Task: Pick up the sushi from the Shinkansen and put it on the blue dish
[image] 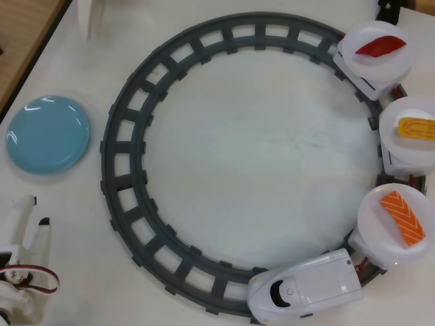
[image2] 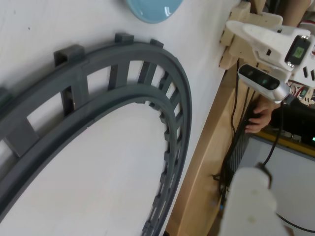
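The orange salmon sushi (image: 402,217) with white stripes lies on a round white plate (image: 380,234) on the car right behind the white Shinkansen (image: 306,285), at the lower right of the grey track (image: 122,136) in the overhead view. The light-blue dish (image: 47,134) sits on the table left of the track; its edge shows at the top of the wrist view (image2: 152,10). My white gripper (image: 34,219) rests at the lower left, below the dish and far from the train, fingers apart and empty. One finger (image2: 251,206) shows in the wrist view.
Two more plates ride behind, with a yellow egg piece (image: 416,127) and a dark-red tuna piece (image: 379,46). The table's wooden edge (image: 27,41) runs along the upper left. In the wrist view a camera on a stand (image2: 266,78) and a person's hand (image2: 258,120) lie beyond the table.
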